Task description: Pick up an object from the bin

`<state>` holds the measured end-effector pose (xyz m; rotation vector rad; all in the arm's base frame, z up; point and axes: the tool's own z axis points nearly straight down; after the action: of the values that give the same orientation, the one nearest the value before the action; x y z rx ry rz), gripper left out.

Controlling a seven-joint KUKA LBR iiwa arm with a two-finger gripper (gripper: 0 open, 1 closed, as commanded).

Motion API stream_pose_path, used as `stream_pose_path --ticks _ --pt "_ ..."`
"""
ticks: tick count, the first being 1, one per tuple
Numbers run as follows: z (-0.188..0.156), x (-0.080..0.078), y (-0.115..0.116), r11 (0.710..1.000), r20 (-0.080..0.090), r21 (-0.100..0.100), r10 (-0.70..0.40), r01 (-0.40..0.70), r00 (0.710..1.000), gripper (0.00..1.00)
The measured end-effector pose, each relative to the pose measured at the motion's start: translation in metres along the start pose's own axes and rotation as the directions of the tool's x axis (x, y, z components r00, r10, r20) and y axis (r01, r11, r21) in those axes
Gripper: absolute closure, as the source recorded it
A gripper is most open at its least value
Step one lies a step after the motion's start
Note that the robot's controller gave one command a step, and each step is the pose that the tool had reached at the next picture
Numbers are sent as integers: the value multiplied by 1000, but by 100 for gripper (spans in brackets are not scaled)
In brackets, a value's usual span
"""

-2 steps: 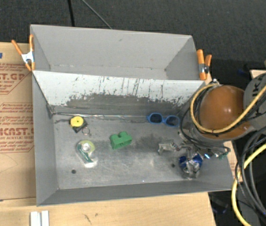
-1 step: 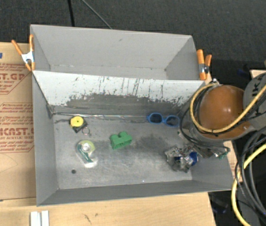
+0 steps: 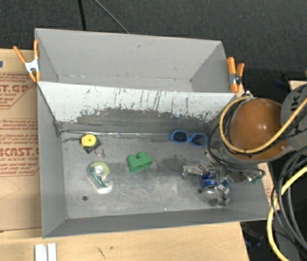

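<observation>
Gripper (image 3: 214, 188) sits low at the bin's (image 3: 142, 80) 4 o'clock (open or shut: can't tell), nothing visibly lifted, pick not done.

Colour record: bin contents and arm

Bin (image 3: 52, 162) grey, its back wall streaked dark. End effector (image 3: 214, 185) silver-grey with blue flecks. Just beyond it, a blue ring pair (image 3: 188, 138). Farther off to its view-left: green block (image 3: 139, 162), white piece with pale green centre (image 3: 99, 175), yellow disc with dark centre (image 3: 88, 141). Wrist cover (image 3: 254, 125) orange-brown; cables (image 3: 283, 189) yellow.
</observation>
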<state>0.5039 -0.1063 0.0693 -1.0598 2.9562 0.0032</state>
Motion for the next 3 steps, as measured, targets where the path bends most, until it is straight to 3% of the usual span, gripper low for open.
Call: stream_pose_path --ticks 1,2,3 --pt "-22 -10 -63 996 3 7 87 -87 996 0" --pt "-3 7 -33 977 20 -9 -214 214 977 0" --pt "-3 13 -38 977 7 -7 -213 213 977 100"
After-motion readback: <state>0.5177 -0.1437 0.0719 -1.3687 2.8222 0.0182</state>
